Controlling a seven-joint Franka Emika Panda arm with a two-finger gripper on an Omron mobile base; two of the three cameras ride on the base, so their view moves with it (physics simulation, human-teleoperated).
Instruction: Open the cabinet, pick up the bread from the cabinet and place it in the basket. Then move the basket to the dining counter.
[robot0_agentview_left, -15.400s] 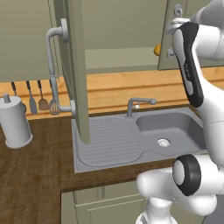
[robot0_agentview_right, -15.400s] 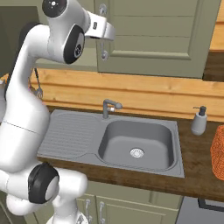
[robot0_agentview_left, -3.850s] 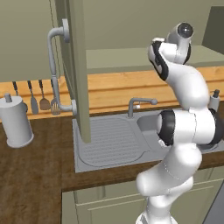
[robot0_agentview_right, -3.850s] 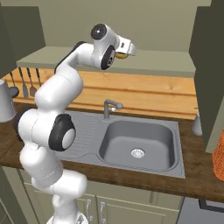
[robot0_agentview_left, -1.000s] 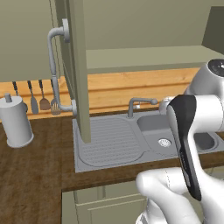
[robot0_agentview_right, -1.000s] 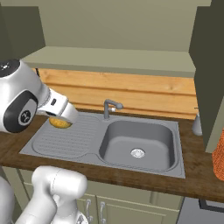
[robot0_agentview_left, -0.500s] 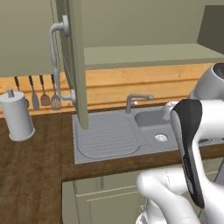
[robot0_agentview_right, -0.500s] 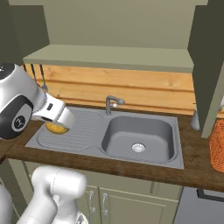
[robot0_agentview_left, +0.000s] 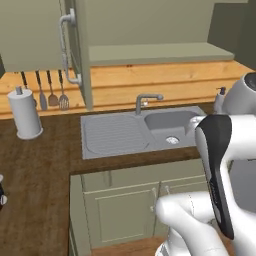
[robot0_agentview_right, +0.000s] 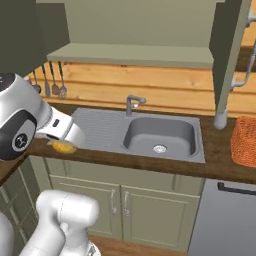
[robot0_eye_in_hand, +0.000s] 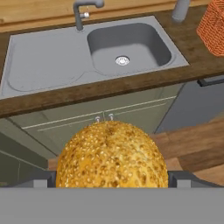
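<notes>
- gripping the bread (robot0_eye_in_hand: 112, 155) between wide-set fingers (robot0_eye_in_hand: 183, 178), gripper (robot0_agentview_right: 64, 140) hanging in front of the worktop, facing the sink (robot0_agentview_right: 159, 135)
- basket (robot0_agentview_right: 245, 141) sits on the worktop, well right of the sink
- cabinet (robot0_agentview_right: 132, 30) doors open above, right door (robot0_agentview_right: 227, 55) swung out near basket

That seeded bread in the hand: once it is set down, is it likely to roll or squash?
The bread is a rounded dome, so it may rock or roll on its curved side. Its crust looks rough and seeded, so probably not slippery. It fills the gap between the fingers of the hand, and being bread it likely dents if squeezed hard.
</notes>
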